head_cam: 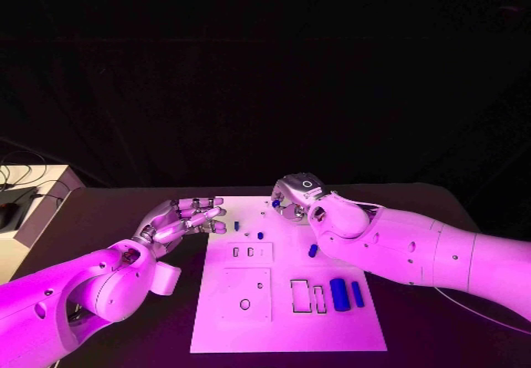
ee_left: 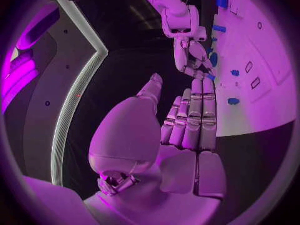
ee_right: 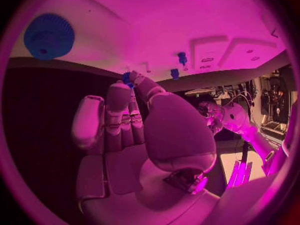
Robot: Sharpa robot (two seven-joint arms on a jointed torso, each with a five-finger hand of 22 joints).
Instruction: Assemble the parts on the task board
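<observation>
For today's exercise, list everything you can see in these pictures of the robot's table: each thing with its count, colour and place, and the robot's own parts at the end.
Table: one, black, under everything.
Task board: one, white plate, middle of the table, between the two arms.
Long parts: two, blue, side by side on the board's near right area.
Small parts: a few, blue, scattered on the board's far part; exact count unclear.
Round toothed part: one, blue, on the board in the right wrist view.
Box: one, pale, with cables, at the table's far left.
Left hand: one, silver, fingers extended, holding nothing, at the board's left edge.
Right hand: one, silver, over the board's far edge, a small blue part at its fingertips.
</observation>
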